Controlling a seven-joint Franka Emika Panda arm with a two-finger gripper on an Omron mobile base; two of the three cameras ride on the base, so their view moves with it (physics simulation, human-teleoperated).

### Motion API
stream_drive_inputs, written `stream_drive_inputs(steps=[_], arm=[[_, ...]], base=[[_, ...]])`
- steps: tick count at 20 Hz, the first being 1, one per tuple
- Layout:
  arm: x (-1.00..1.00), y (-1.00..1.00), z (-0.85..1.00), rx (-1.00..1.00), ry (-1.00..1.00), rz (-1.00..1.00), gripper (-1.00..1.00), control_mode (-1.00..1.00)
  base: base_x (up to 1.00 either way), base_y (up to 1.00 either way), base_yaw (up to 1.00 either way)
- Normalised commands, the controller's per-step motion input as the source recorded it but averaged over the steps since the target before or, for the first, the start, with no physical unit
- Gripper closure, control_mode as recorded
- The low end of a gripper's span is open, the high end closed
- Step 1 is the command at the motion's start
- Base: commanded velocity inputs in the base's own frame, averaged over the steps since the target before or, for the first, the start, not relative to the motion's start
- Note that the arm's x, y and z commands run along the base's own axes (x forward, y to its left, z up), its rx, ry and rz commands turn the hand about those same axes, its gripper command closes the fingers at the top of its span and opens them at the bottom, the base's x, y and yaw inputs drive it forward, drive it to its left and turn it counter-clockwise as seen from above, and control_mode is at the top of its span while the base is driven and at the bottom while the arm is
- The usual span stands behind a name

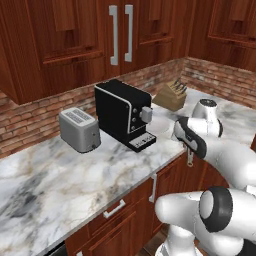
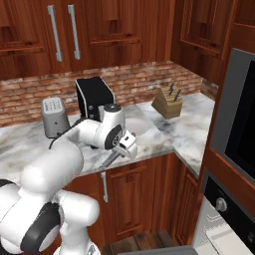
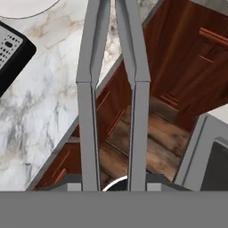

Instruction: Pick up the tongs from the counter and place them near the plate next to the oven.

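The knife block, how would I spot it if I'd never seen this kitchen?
Follow the marble counter to the corner under the brick wall. Past the black coffee machine sits the knife block: a slanted tan wooden wedge with dark handles poking out, unlike the boxy silver toaster.

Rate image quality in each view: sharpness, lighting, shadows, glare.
Left base view: even flat light, sharp, no glare on the coffee machine. Right base view: similar, soft shadow under the cabinets. Hand view: the gripper fingers loom large and slightly soft-edged; no glare.
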Motion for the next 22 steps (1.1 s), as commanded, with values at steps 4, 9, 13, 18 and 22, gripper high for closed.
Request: stream_drive_inputs(steps=[4,9,13,18,22], arm=[[0.81,-0.46,0.0,0.0,-0.02,0.0,1.0,-1.0],[0.75,-0.46,0.0,0.07,-0.01,0.0,1.0,-1.0],[0.59,-0.29,0.0,0.11,0.0,-0.03,1.0,-1.0],[0.5,-0.04,-0.02,0.08,0.0,-0.09,1.0,-1.0],[0.47,-0.06,-0.16,0.04,0.0,-0.08,1.0,-1.0]], base=[[0.0,0.0,0.0],[0.0,0.0,0.0],[0.0,0.0,0.0],[0.0,0.0,0.0],[0.0,0.0,0.0]])
